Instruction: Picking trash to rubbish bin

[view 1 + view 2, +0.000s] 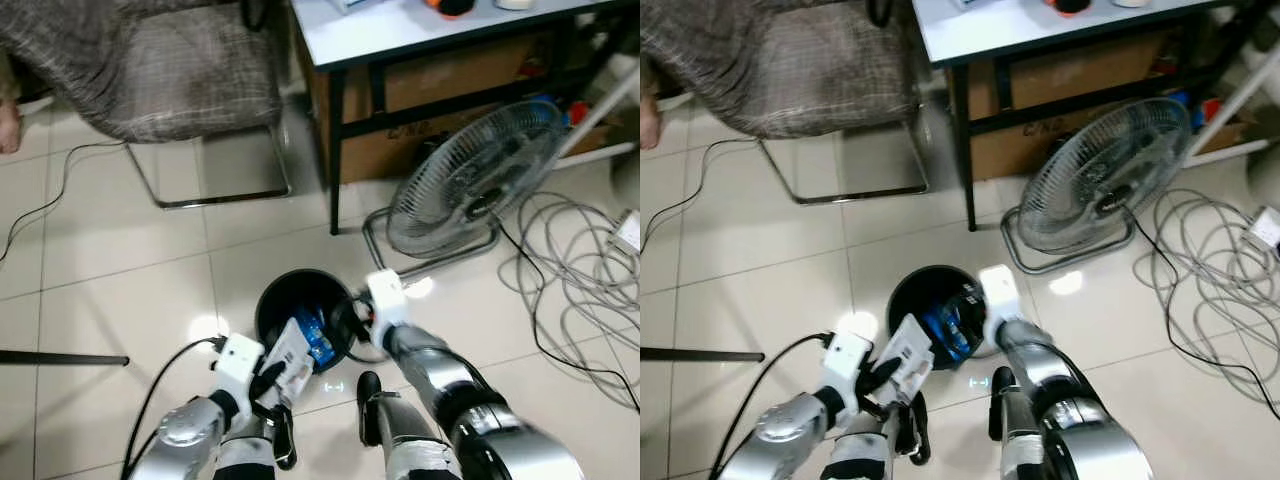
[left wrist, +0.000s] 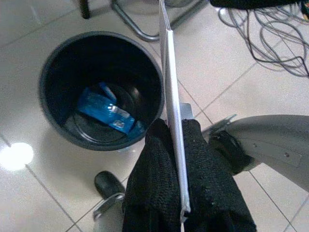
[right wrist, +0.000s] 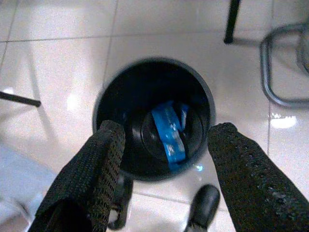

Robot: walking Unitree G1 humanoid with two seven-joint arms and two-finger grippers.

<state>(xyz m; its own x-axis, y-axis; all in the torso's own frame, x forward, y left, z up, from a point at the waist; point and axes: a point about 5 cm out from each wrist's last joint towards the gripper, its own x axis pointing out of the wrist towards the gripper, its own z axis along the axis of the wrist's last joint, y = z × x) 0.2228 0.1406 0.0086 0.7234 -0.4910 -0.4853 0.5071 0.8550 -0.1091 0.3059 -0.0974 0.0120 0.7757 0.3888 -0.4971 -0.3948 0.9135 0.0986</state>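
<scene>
Left claw (image 2: 176, 145) clamping flat white packet (image 2: 169, 87) beside bin (image 2: 50, 121) rim; right claw (image 3: 164, 145) spread above.

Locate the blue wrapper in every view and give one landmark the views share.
Left eye view: blue wrapper inside the black bin, beside the left gripper's white card.
Right eye view: in the bin, low centre.
Left wrist view: on the bin's floor.
Right wrist view: mid-bin, seen between the open right gripper fingers.
Shared landmark: the bin.

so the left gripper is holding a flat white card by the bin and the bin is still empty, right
Not empty: the left wrist view shows a blue wrapper already lying in the black bin. The rest holds: the left gripper is shut on the flat white card beside the bin.
</scene>
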